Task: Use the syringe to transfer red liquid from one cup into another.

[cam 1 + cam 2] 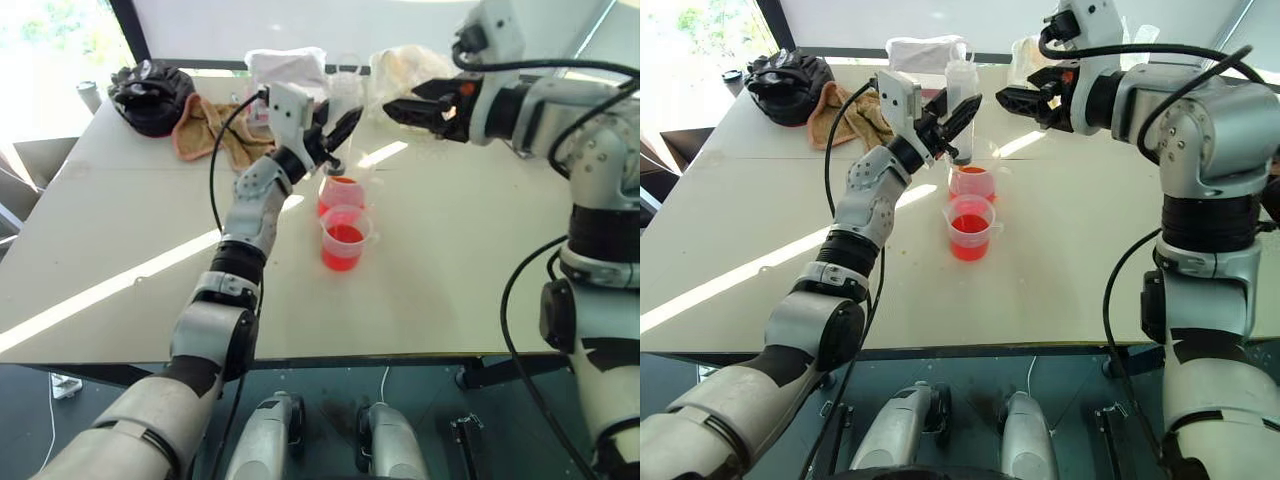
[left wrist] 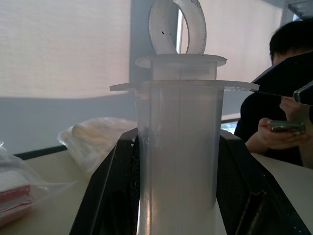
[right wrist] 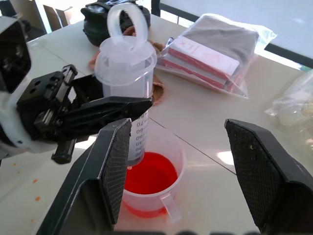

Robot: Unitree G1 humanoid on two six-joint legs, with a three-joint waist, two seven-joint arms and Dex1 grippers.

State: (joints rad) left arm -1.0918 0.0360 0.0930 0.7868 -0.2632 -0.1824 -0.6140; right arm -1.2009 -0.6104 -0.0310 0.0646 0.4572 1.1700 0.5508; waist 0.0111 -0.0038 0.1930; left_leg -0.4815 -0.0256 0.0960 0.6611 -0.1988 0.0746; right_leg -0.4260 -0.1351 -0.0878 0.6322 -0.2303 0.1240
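Syringe (image 3: 128,73) upright, tip above red liquid (image 3: 149,175).

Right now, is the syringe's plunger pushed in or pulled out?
Pushed in: the plunger's ring sits just above the syringe barrel's top, which the left gripper holds upright.

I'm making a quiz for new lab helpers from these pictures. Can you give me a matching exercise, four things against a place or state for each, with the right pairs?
Things:
1. syringe
2. right gripper
3. nearer cup
4. black bag

Places or states:
A. open, holding nothing, raised above the table
B. at the far left corner of the table
C. upright in the shut left gripper, tip above the farther cup
D. standing on the table with red liquid in it, untouched

Pairs: 1-C, 2-A, 3-D, 4-B
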